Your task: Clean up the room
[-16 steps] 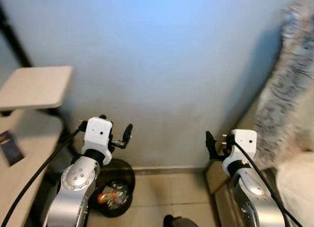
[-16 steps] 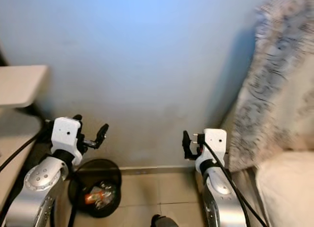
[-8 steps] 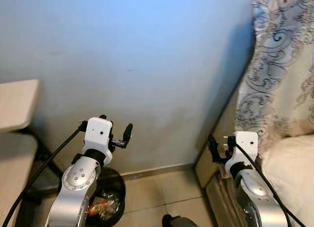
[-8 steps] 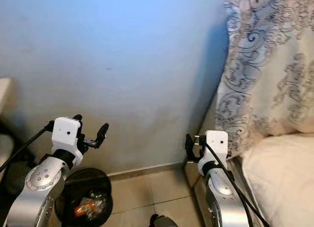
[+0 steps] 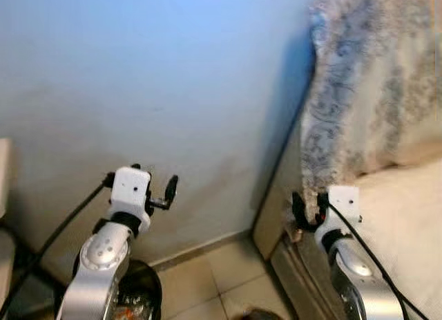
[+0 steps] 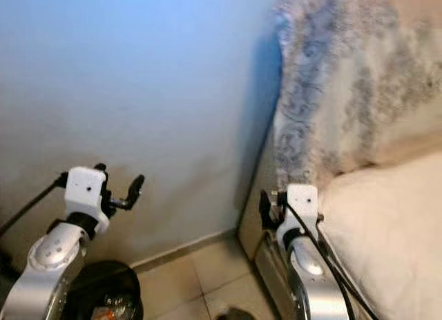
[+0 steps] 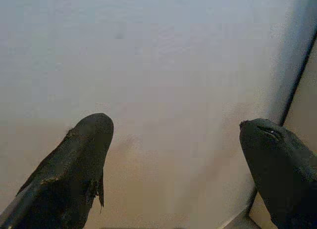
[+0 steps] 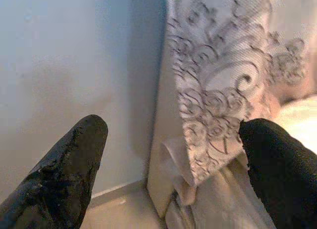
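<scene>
Nearest to me, low beside my left arm, stands a black waste bin (image 5: 141, 300) on the tiled floor (image 5: 207, 285); blurred, colourful litter lies inside it, too smeared to name. The bin serves as the landmark for what follows.

Above the bin, my left gripper (image 5: 168, 193) is raised before the wall, its fingers (image 7: 74, 164) spread wide with nothing between them. In the left wrist view the two black tips frame bare wall.

To the right of the bin, across a strip of floor tiles, my right gripper (image 5: 298, 208) is held up at the near corner of the bed (image 6: 387, 230). Its fingers (image 8: 64, 174) are likewise spread apart and empty. In the right wrist view they frame the edge of a patterned hanging cloth and the pale bed frame below it.

Farther right of the bin, the cream mattress surface of the bed runs off toward the picture's edge. The patterned cloth, grey scrollwork on a pale ground, hangs draped over the headboard of the bed.

Behind the bin and behind everything else rises the light blue wall (image 5: 152, 78), meeting the floor at a pale skirting strip (image 5: 200, 247). The head views are somewhat blurred.
</scene>
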`<state>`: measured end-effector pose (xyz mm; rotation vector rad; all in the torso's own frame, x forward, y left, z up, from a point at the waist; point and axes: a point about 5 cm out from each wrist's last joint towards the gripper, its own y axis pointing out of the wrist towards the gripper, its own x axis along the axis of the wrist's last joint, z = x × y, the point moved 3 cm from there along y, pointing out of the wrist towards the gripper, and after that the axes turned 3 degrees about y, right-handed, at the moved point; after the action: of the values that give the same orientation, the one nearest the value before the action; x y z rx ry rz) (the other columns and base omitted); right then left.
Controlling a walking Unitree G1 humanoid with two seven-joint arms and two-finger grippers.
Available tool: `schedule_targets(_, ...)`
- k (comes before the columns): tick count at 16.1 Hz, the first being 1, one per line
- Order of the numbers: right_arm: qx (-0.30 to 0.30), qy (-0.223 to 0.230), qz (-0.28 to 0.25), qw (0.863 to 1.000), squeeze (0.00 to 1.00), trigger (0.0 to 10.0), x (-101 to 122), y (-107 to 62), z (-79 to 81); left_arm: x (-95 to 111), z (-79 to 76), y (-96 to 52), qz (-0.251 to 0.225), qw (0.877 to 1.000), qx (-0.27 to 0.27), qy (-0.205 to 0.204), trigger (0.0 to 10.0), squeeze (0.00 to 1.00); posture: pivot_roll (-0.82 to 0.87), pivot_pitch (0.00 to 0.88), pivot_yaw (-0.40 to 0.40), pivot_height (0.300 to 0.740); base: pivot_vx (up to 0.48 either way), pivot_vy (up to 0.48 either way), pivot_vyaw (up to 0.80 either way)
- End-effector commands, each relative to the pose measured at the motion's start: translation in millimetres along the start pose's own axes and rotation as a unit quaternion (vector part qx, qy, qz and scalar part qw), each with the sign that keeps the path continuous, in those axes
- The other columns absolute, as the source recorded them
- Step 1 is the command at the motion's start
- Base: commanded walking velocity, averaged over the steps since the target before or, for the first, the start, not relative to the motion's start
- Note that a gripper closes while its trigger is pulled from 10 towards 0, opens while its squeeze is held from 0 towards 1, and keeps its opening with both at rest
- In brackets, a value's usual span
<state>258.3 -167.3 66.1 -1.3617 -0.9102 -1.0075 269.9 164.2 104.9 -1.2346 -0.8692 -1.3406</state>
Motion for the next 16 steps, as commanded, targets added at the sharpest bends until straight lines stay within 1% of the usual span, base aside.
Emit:
schedule_targets(1, -0.013, -0.003, 0.002, 1.000, 1.00, 10.0, 1.4, -0.1, -8.5, 3.6, -6.6, 2.2, -0.007, 1.000, -0.008, -0.002, 10.0, 0.64, -0.07, 0.000, -0.011, 0.740, 0.000, 0.000, -0.78)
schedule_targets(3, -0.015, -0.003, 0.005, 1.000, 1.00, 10.0, 0.8, 0.3, -9.2, 3.9, -6.9, 2.7, -0.007, 1.000, -0.008, 0.002, 10.0, 0.53, -0.07, 0.000, -0.011, 0.740, 0.000, 0.000, -0.78)
schedule_targets(4, -0.019, -0.003, 0.007, 1.000, 1.00, 10.0, 0.7, 0.4, -9.7, 4.1, -7.0, 3.2, -0.008, 1.000, -0.007, 0.005, 10.0, 0.45, -0.07, 0.000, -0.011, 0.740, 0.000, 0.000, -0.78)
schedule_targets(7, -0.023, -0.003, 0.009, 1.000, 1.00, 10.0, -0.1, 0.2, -10.6, 4.0, -6.6, 3.8, -0.009, 1.000, -0.004, 0.004, 10.0, 0.43, -0.07, 0.000, -0.011, 0.740, 0.000, 0.000, -0.78)
schedule_targets(10, -0.030, -0.003, 0.010, 0.999, 1.00, 10.0, 0.4, 0.4, -13.2, 6.0, -7.0, 5.0, -0.015, 1.000, -0.004, 0.014, 10.0, 0.45, -0.07, 0.000, -0.009, 0.740, 0.000, 0.000, -0.78)
schedule_targets(11, -0.032, -0.002, 0.011, 0.999, 1.00, 10.0, 0.4, 0.5, -13.8, 6.3, -7.0, 5.9, -0.016, 1.000, -0.004, 0.015, 10.0, 0.46, -0.07, 0.000, -0.009, 0.740, 0.000, -0.255, -0.78)
schedule_targets(16, -0.038, -0.005, 0.007, 0.999, 1.00, 10.0, 2.9, 2.4, -15.2, 7.6, -6.7, 9.3, -0.018, 1.000, 0.001, 0.012, 10.0, 0.46, -0.08, 0.000, -0.002, 0.740, 0.000, -0.364, -0.78)
